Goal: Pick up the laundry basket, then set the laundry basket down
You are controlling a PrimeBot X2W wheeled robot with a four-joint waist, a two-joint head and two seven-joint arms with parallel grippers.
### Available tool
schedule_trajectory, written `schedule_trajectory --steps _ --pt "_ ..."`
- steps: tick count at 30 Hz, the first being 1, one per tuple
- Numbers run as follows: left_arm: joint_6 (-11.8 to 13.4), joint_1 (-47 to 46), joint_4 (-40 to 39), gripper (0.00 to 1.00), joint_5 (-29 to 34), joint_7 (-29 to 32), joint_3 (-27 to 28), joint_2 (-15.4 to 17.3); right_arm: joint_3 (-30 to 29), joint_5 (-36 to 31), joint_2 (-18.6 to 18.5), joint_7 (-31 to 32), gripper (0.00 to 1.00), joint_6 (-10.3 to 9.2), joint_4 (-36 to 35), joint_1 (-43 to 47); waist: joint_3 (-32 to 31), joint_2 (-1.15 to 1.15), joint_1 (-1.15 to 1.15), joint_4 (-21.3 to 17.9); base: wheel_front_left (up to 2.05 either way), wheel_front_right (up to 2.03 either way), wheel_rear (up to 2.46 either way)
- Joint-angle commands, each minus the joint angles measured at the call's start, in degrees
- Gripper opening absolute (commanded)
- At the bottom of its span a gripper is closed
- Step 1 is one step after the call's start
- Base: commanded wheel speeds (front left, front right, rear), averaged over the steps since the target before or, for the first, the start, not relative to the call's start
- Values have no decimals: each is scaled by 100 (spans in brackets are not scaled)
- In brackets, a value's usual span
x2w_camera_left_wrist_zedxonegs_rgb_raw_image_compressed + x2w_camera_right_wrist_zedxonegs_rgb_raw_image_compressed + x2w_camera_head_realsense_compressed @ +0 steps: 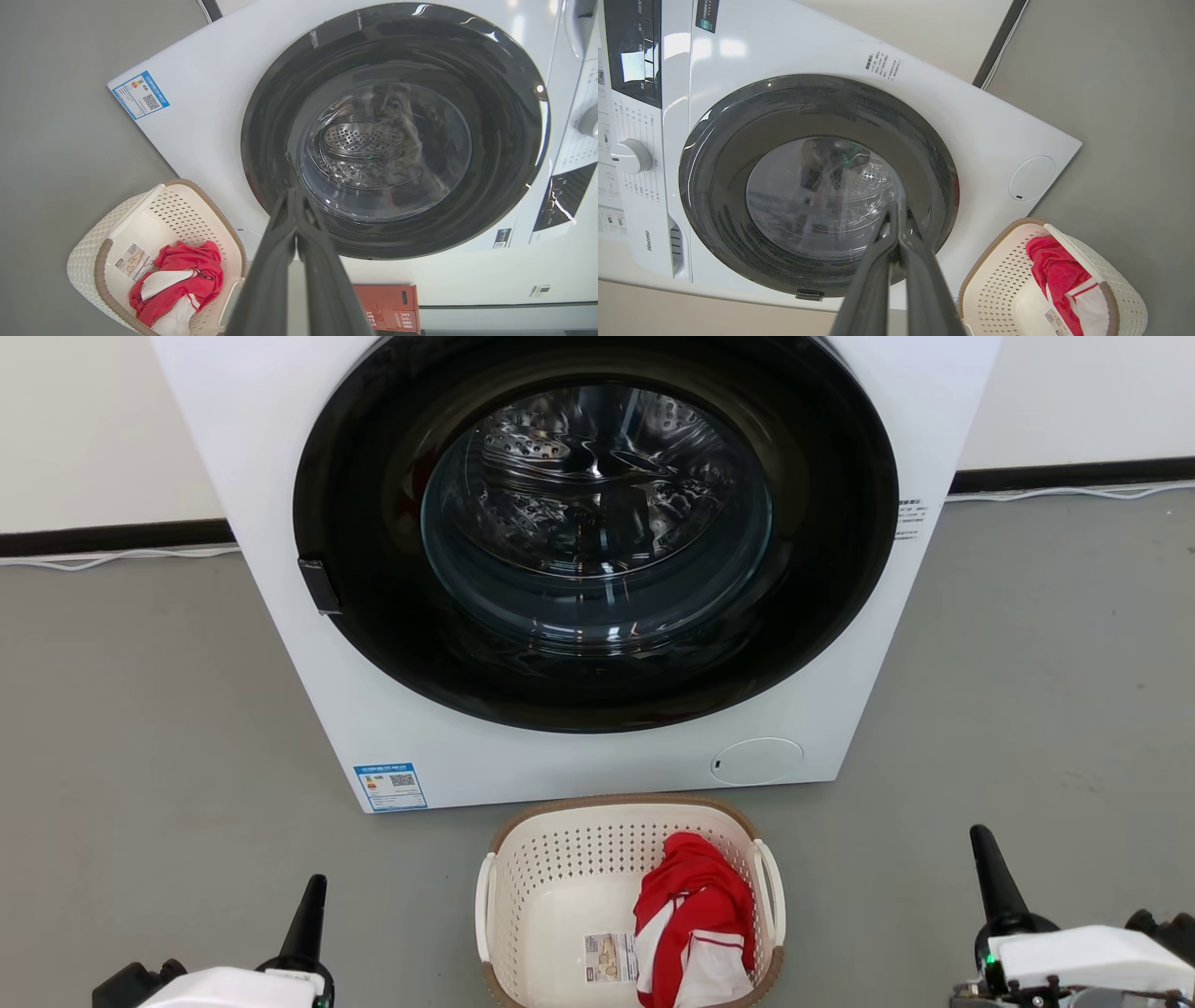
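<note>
Head view: laundry basket (560, 868) on floor (140, 709), between left fingers (308, 919) and right fingers (991, 873), apart from both. Both pairs pressed together, holding nothing. Risk: red garment (695, 905) lies against right handle (773, 887); fingers could snag cloth, grip unevenly, tip basket.

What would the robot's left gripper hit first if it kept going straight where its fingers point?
Probably the washing machine's dark round door: seen along the shut left gripper, its tips line up with the door's glass. Depth is hard to judge.
</note>
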Motion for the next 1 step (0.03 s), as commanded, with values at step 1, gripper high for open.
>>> schedule_trajectory --steps 1 --pt "-74 -375 -172 0 -165 45 147 24 58 203 -50 71 0 33 -121 -303 1 0 0 2 0 0 0"
